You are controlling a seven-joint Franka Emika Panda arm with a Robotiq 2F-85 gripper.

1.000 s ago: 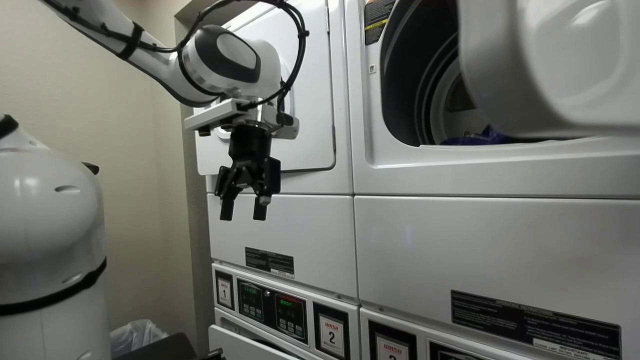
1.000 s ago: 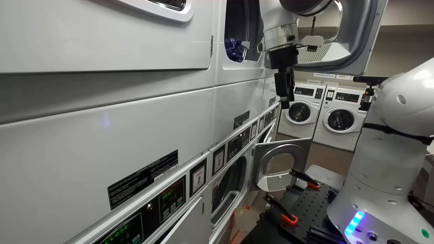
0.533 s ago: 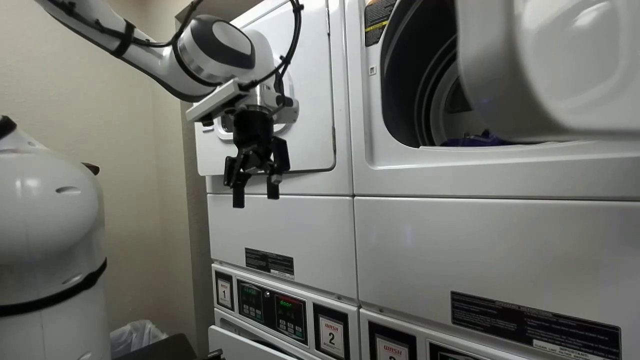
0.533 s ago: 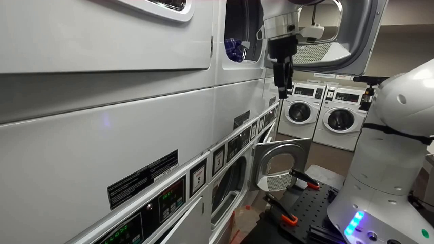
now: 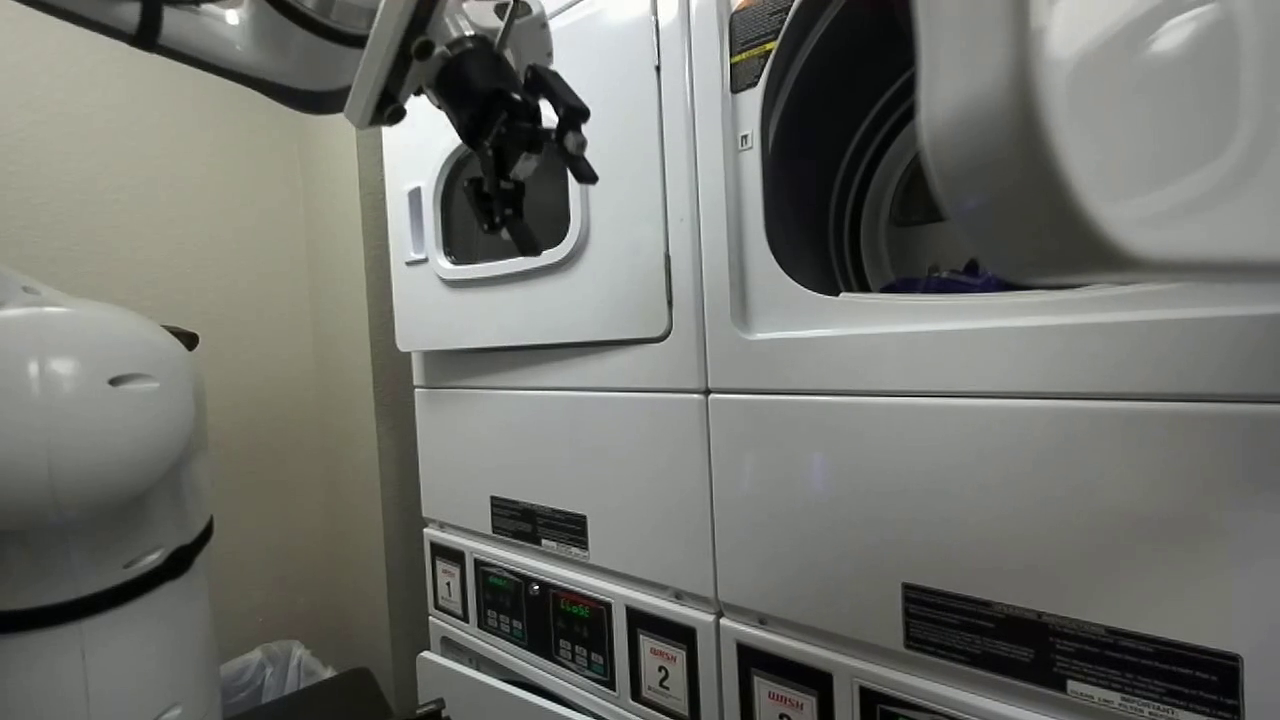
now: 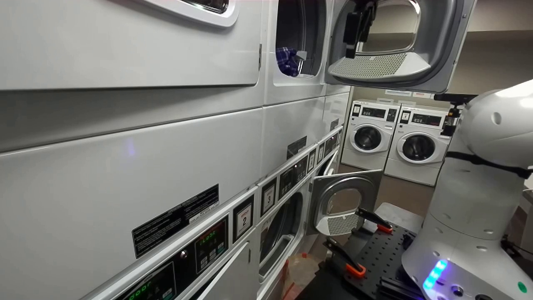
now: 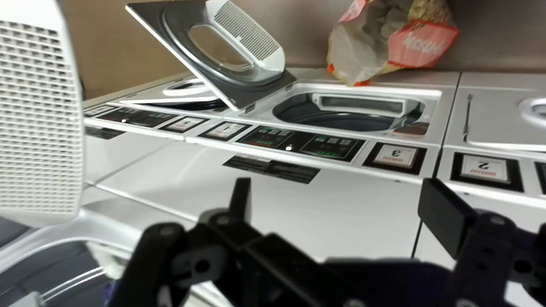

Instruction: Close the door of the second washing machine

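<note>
The door (image 6: 439,39) of the second washing machine (image 6: 293,88) stands swung wide, at upper right in an exterior view, its grey inner face and rounded window (image 6: 393,31) showing. Next to it, blue-purple plaid cloth (image 6: 287,61) lies inside the dark drum opening (image 6: 308,31). In an exterior view, the black gripper (image 5: 555,210), released, its two fingers (image 7: 445,215) spread well apart, tilts downward in front of a smaller-looking white door (image 5: 620,260) (how near it is to either door is hard to judge).
</note>
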